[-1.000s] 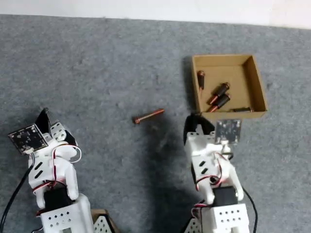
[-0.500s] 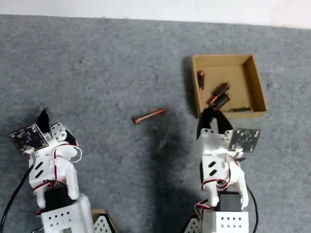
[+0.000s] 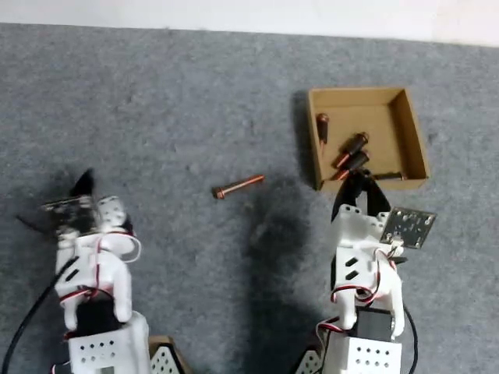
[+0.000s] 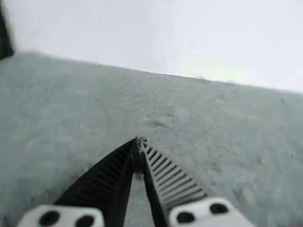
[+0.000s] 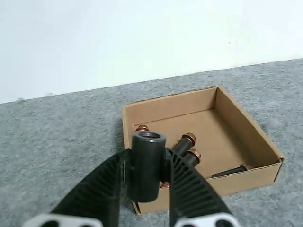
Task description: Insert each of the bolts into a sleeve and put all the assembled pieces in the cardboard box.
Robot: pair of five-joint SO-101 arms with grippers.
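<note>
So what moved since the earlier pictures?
The right end effector, shut on a sleeve, swung right to the cardboard box's near wall. The left end effector shifted a little to the right. The loose bolt and the pieces in the box stayed put.

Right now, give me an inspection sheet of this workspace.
Surface: grey felt-like mat.
Job's things: cardboard box holding assembled pieces; loose bolt lying on the mat, apart from the box; sleeve upright in the right gripper.
Clutter: nothing seen.
Grippers: right gripper shut on the sleeve, by the box's near wall; left gripper shut, empty.
Cables: red and white wires on each arm; black cable beside the left arm.
Surroundings: white wall.
</note>
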